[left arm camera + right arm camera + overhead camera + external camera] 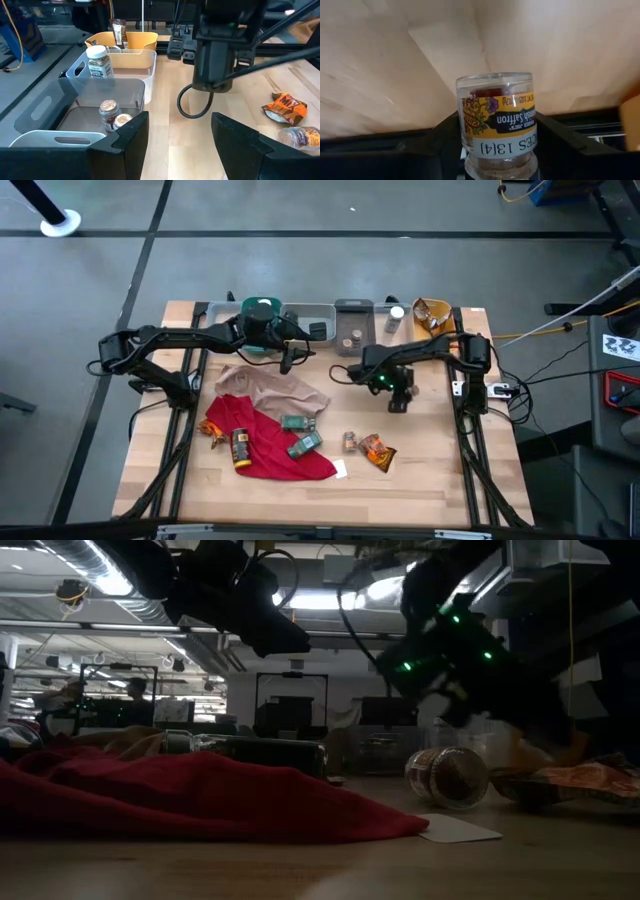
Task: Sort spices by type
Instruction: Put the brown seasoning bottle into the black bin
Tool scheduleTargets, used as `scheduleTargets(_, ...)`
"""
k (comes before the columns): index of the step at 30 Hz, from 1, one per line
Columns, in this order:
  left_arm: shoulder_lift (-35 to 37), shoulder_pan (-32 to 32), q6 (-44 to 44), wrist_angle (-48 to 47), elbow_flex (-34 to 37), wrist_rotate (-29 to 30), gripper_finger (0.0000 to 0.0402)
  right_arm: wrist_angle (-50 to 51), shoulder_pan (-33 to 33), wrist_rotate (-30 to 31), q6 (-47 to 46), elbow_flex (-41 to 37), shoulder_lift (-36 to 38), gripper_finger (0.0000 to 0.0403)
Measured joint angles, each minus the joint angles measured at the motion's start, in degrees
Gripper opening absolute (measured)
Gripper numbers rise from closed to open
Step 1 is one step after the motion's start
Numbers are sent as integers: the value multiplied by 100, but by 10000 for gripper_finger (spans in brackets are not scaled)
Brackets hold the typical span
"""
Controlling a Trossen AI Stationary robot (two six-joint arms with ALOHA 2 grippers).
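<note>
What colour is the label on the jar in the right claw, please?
Yellow, on the saffron jar; right wrist view shows it best.

A lab: ceiling ducts, monitors, and a wooden table on concrete.

Workshop around your wooden table

Beyond your claws, you face a dim hall: bright ceiling lights, a silver duct overhead, dark monitors and a person far back. Below you, grey floor with dark seams surrounds the table.
</note>
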State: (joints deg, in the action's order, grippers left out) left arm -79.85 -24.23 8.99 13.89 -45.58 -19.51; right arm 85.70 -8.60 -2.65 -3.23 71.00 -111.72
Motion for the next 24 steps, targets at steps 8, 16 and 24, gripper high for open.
scheduleTargets(8, 0, 0, 92, 0, 0, 0, 198, -178, 0, -111, -109, -817, -97, 204)
scheduleTargets(16, 0, -2, 105, 0, 0, 0, 198, -519, -2, -151, -107, -1023, -149, 209)
scheduleTargets(24, 0, -2, 107, 2, 0, 0, 198, -657, -2, -151, -107, -1022, -149, 230)
